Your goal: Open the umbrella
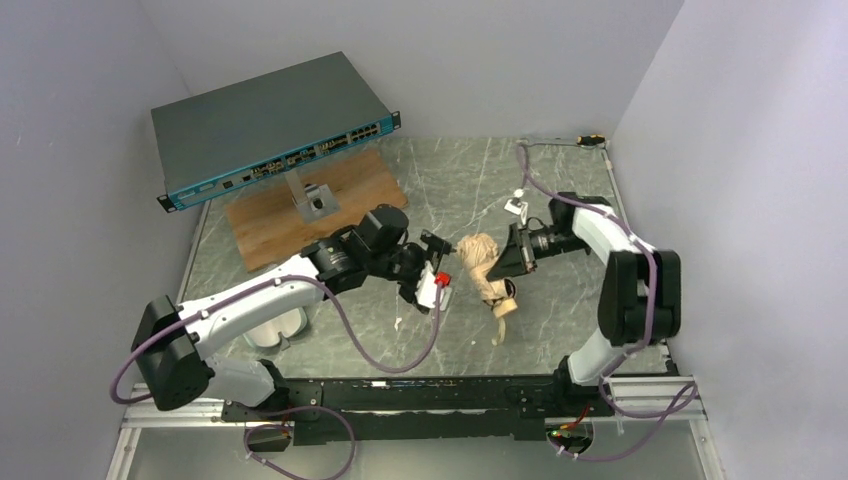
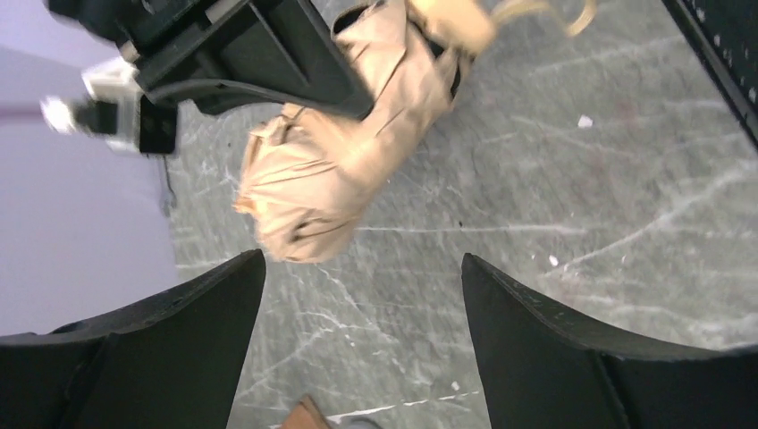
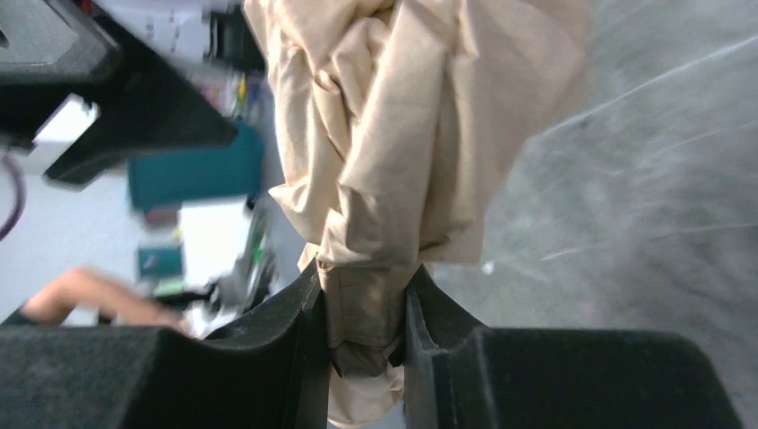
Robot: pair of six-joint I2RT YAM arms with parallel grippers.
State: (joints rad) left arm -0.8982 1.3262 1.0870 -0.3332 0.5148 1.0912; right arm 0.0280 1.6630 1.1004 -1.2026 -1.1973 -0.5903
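The folded umbrella (image 1: 481,258) is a crumpled tan bundle held above the middle of the table, its cream handle (image 1: 503,306) pointing toward the near edge. My right gripper (image 1: 512,256) is shut on the umbrella's fabric from the right; in the right wrist view the cloth (image 3: 402,134) is pinched between the fingers (image 3: 365,286). My left gripper (image 1: 440,268) stands open just left of the bundle. In the left wrist view the umbrella (image 2: 340,152) lies beyond the open jaws (image 2: 362,264), with nothing between them.
A network switch (image 1: 270,130) on a metal stand rests on a wooden board (image 1: 320,205) at the back left. A pale sleeve (image 1: 275,325) lies near the left arm. A small white object (image 1: 515,205) sits behind the right gripper. Walls enclose both sides.
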